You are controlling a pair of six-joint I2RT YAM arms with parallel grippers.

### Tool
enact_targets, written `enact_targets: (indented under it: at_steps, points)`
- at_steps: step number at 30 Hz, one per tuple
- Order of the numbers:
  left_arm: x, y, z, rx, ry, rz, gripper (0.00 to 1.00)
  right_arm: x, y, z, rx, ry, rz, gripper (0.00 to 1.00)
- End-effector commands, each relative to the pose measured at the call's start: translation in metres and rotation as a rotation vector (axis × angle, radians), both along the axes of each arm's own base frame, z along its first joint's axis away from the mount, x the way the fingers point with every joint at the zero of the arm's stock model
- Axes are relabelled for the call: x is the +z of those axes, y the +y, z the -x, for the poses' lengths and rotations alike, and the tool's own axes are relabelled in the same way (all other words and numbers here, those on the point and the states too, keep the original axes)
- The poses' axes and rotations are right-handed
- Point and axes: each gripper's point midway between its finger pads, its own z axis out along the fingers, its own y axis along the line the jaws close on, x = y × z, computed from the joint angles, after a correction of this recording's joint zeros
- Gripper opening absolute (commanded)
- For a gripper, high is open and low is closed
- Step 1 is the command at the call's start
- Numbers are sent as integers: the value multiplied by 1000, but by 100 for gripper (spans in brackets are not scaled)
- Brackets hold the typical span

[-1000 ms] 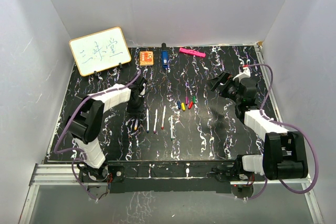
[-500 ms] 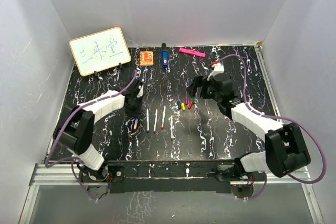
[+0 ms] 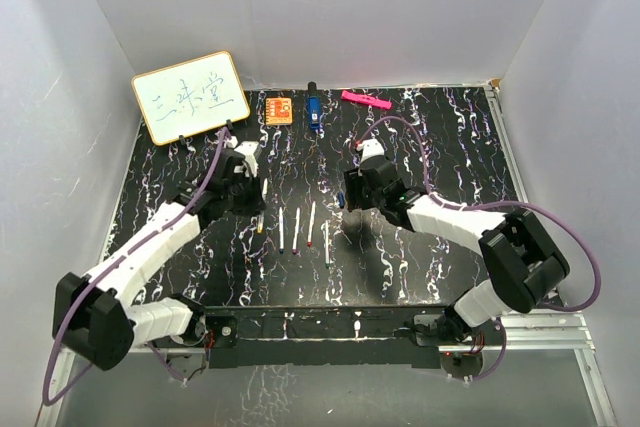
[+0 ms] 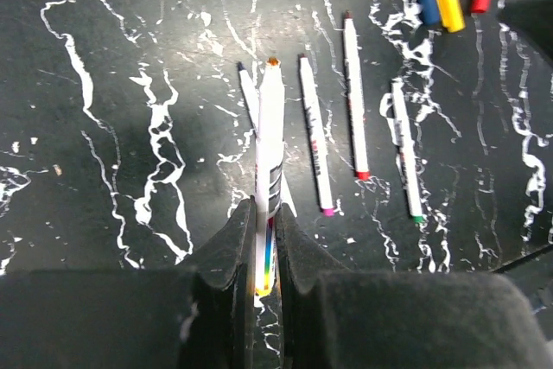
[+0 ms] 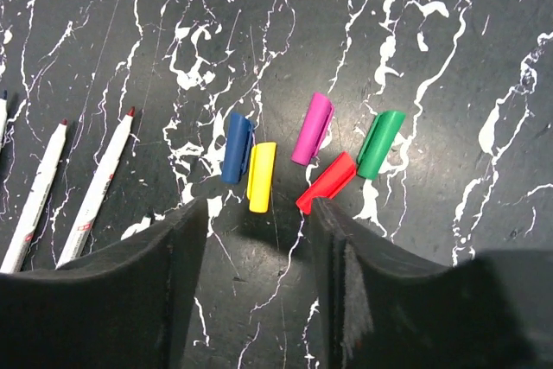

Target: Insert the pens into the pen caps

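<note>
My left gripper point(image 4: 264, 213) is shut on a white-barrelled pen point(image 4: 270, 140) with a yellow end, its tip pointing away from the wrist, above the table. Several more pens point(image 4: 315, 136) lie side by side on the black marbled table, one partly under the held pen. In the right wrist view the pen caps lie in a cluster: blue point(image 5: 236, 146), yellow point(image 5: 261, 176), purple point(image 5: 312, 128), red point(image 5: 327, 182), green point(image 5: 381, 143). My right gripper point(image 5: 259, 226) hovers open just short of the yellow and red caps, nothing between its fingers. From above, the right gripper point(image 3: 351, 192) covers most caps.
A whiteboard point(image 3: 190, 97) stands at the back left. An orange square point(image 3: 279, 109), a blue block point(image 3: 313, 111) and a pink bar point(image 3: 365, 100) lie along the back edge. White walls enclose the table on three sides.
My right arm has swung left from the right side to hover over the caps, and its jaws have narrowed. My left arm has stretched out, carrying the pen slightly away from the bases.
</note>
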Motion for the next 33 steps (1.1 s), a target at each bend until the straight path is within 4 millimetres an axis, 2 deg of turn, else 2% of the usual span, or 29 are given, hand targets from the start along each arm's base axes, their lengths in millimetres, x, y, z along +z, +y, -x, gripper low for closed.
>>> enact_targets:
  at_steps: [1, 8, 13, 22, 33]
  points:
    - [14, -16, 10, -33, -55, 139, 0, 21, 4, -17, -46, -71, 3, 43]
    - [23, -25, 18, -90, -132, 223, 0, 15, 9, -23, -49, -61, 5, 38]
    - [26, -34, 24, -133, -141, 278, 0, 5, 17, -23, -29, -36, 13, 28]
    - [19, -35, 27, -128, -122, 288, 0, -5, 23, -20, -8, -12, 25, 32]
    - [16, -34, 28, -126, -119, 282, 0, -15, 29, -25, -3, 7, 44, 31]
